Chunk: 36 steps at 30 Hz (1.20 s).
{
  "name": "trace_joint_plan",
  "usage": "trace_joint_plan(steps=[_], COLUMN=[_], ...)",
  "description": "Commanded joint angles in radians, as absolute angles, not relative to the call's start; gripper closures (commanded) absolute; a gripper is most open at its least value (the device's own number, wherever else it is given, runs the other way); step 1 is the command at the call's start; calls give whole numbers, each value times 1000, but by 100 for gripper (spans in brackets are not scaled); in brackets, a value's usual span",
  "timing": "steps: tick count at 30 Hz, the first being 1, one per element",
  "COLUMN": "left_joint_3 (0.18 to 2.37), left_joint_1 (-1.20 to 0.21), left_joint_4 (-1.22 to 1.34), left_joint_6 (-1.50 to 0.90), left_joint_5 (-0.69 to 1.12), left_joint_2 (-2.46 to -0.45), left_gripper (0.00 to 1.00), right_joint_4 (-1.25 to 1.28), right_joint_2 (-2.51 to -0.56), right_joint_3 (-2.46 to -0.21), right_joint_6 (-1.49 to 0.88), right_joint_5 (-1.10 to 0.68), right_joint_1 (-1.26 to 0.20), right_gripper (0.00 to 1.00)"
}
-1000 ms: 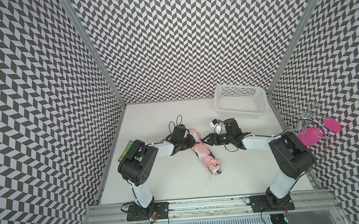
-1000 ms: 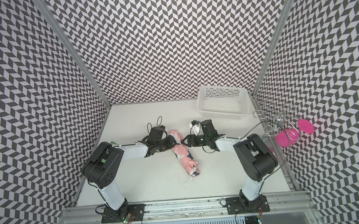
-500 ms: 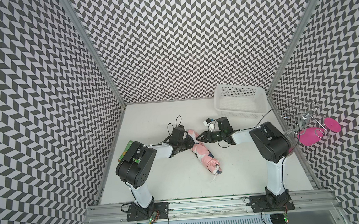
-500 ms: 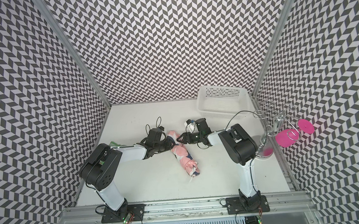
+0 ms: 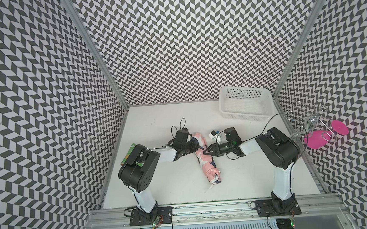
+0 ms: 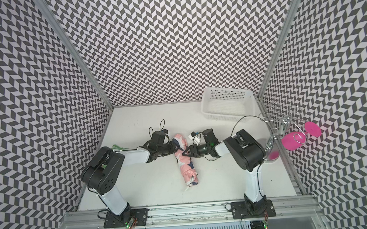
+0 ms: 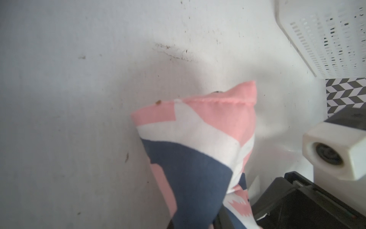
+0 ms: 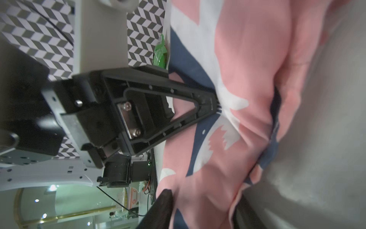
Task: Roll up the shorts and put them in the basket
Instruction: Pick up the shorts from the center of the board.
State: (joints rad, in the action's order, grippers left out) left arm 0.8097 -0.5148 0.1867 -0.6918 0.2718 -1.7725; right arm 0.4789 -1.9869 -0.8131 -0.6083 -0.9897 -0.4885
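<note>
Now the right fingers have come in from the right and narrowed onto the rolled shorts, pinching a fold on the roll's far half; a second ago they stood wider, just beside it. The left fingers still pinch the far end. The roll lies mid-surface, its near end shifted a little left, still slanting from far left to near right. Fabric hides the left fingers in their own wrist view, and the right wrist view cuts off the right fingers. A green bag shows only partly behind the left arm.
</note>
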Motion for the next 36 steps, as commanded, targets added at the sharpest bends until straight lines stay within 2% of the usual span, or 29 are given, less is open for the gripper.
trace_joint_plan(steps=[1,5,8,9,12,14,21,24,29,36], left_joint_3=[799,791,789,792,804,807,788,756,700,640], left_joint_1=[-506,-505,-502,-500,-468,-423,-206,-142,-104,-90], left_joint_4=[234,235,223,214,174,145,21,-1,-14,-5], left_joint_6=[-706,-712,-713,-717,-719,-724,-715,-715,-733,-750], left_joint_5=[249,250,242,241,239,241,262,281,337,397], left_joint_2=[-1751,-1739,-1723,-1717,-1686,-1635,-1354,-1263,-1172,-1141], left_gripper=[80,80,75,69,42,35,33,33,33,33], right_joint_4=[498,571,687,710,732,729,688,579,385,441], right_joint_2=[-2017,-2039,-2046,-2043,-2010,-1983,-1826,-1754,-1659,-1605], right_joint_3=[-791,-801,-784,-781,-778,-784,-808,-866,-996,-1074], right_joint_6=[-672,-748,-836,-851,-855,-847,-805,-728,-631,-807], right_joint_5=[-1015,-1007,-1018,-1016,-996,-977,-876,-805,-649,-487], right_joint_1=[-519,-535,-534,-534,-534,-534,-518,-505,-452,-320], right_gripper=[70,94,100,100,100,100,100,100,100,100])
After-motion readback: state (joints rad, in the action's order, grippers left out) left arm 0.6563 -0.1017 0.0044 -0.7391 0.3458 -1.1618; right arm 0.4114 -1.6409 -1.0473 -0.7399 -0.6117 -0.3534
